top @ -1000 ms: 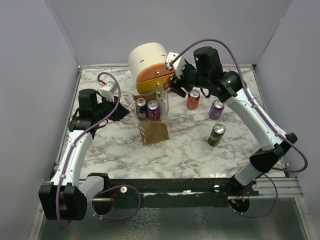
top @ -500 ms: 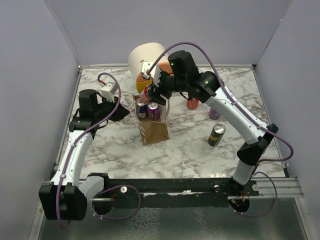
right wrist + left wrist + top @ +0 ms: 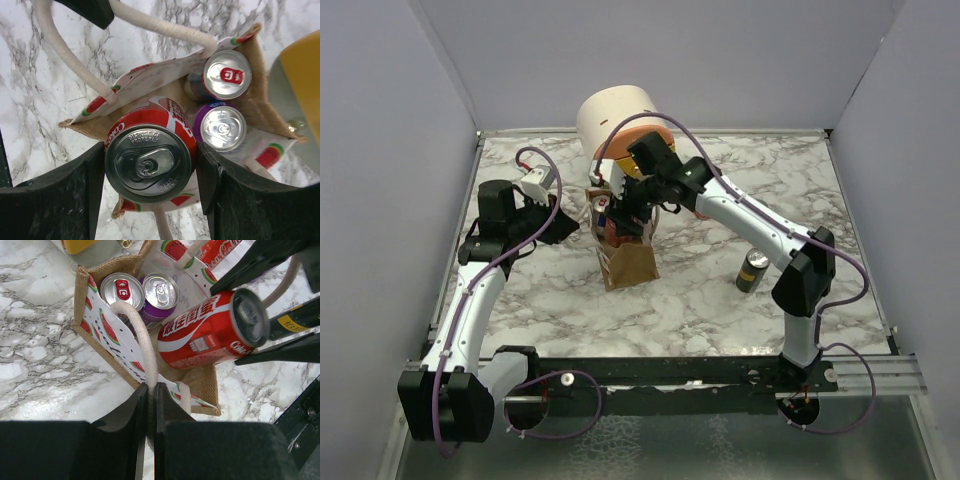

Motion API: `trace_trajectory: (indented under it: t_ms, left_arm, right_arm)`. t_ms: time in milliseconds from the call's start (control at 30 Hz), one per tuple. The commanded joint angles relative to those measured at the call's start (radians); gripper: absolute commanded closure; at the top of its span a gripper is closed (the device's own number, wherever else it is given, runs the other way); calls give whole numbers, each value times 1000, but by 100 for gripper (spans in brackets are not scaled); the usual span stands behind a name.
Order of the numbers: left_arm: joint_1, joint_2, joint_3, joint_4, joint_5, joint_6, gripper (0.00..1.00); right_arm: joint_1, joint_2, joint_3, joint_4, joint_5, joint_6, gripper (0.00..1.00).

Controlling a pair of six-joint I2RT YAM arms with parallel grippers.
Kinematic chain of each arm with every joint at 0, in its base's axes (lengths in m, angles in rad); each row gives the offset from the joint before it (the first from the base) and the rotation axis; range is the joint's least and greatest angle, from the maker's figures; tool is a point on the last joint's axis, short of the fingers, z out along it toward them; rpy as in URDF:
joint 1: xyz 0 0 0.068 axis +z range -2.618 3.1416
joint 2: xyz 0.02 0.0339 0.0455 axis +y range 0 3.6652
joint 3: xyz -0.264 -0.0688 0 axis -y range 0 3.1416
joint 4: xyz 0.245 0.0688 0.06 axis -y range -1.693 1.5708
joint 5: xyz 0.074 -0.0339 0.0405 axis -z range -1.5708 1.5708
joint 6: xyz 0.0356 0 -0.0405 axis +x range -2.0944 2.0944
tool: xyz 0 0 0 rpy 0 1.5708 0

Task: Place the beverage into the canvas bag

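Left gripper (image 3: pixel 151 388): clamped narrow on one cream handle (image 3: pixel 142 340), drawing the near wall aside, as it did a second ago. Canvas bag (image 3: pixel 628 262): stands left of centre on the desk (image 3: pixel 700 300), just before the cream-and-orange drawer box (image 3: pixel 620 120), mouth held wide, place unchanged. Contents: a silver can with a red tab (image 3: pixel 121 289) and a purple can (image 3: pixel 160 290), upright side by side in the far corner, both already there a second ago. Red cola can (image 3: pixel 210 330): the one item that has moved; clasped between the fingers of the right gripper (image 3: pixel 150 165), it hangs tilted over the free half of the bag mouth, base pointing down into the opening and lid up toward the wrist. Right arm: a second ago over the rear of the desk beside the drawer box, now swung leftward above the bag. Judgement: the carry is finished and the can aligned with the vacant space; lowering and release are left. Black can (image 3: pixel 752 270): upright on the desk, well to the right, unmoved.
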Motion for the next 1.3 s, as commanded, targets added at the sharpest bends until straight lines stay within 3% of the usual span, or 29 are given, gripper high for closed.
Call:
trace_trajectory:
  t_ms: [0,600,1267]
  left_arm:
    - [-5,-18,-9,16,3,-5,100]
    - [-5,3,8,-12,-2,-8,100]
    - [-5,-31,-13,1,1,-6,100]
  right_arm:
    - [1,31,0,105,-61,26,78]
    - [1,203,44,158,-158,-88,78]
    - [1,327,97,182,-76,-90,71]
